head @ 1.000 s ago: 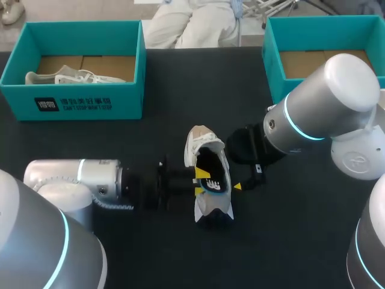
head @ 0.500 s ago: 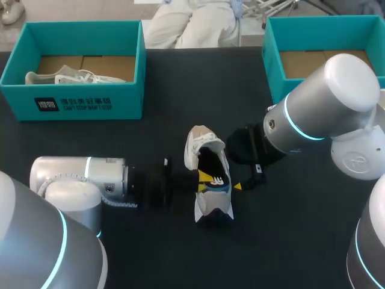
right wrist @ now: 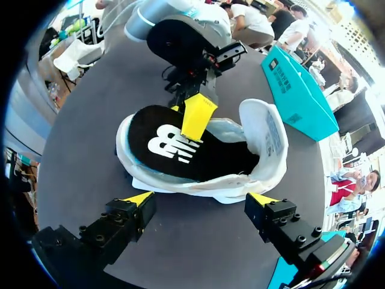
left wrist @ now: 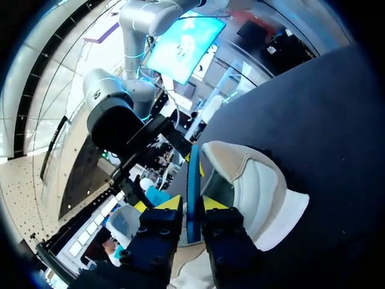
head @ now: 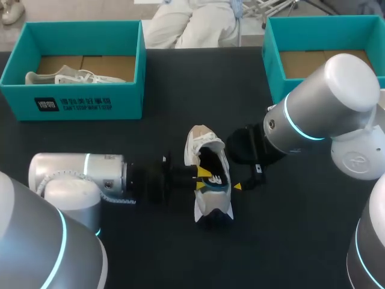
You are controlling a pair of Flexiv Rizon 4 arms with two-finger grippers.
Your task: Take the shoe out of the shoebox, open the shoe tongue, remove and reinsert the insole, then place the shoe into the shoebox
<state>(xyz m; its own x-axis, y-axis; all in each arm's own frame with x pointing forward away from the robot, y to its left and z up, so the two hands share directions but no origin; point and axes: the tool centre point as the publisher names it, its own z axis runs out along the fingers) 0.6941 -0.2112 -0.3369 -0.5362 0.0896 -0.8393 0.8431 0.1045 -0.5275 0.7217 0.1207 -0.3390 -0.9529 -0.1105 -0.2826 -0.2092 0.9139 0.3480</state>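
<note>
Head view gave me the layout. The shoe point(head: 191, 153) lay outside both boxes on the dark counter point(head: 180, 84), about midway between my left arm point(head: 78, 177) and right arm point(head: 319, 108). Its long axis ran from my side toward the far edge with a slight slant, and its beige end pointed away from me, toward the gap between the left shoebox point(head: 90, 105) and the right shoebox point(head: 272, 72). From there the left fingers point(head: 204, 173) were only a speck of yellow over the shoe's opening, and I could not judge their grip. Left wrist view settled it: the thin blue edge of the insole point(left wrist: 192, 180) stood edge-on between the two yellow tips, both pressed against it, so the left fingers were clenched on the insole. Right wrist view showed what neither of the others did: the insole's black face with its white mark, seemingly raised partly over the shoe's rim. One left tip lay on that face and the other was hidden behind it. That same view showed the right fingers point(right wrist: 139, 197) released and spread wide, with the shoe ahead of the gap between them and neither tip touching it. Head view showed only one of those tips, just beside the shoe's right flank. A white flap stood up at the shoe's far end, and I could not tell toe from heel. A second shoe point(head: 66, 77) lay inside the left shoebox.
</note>
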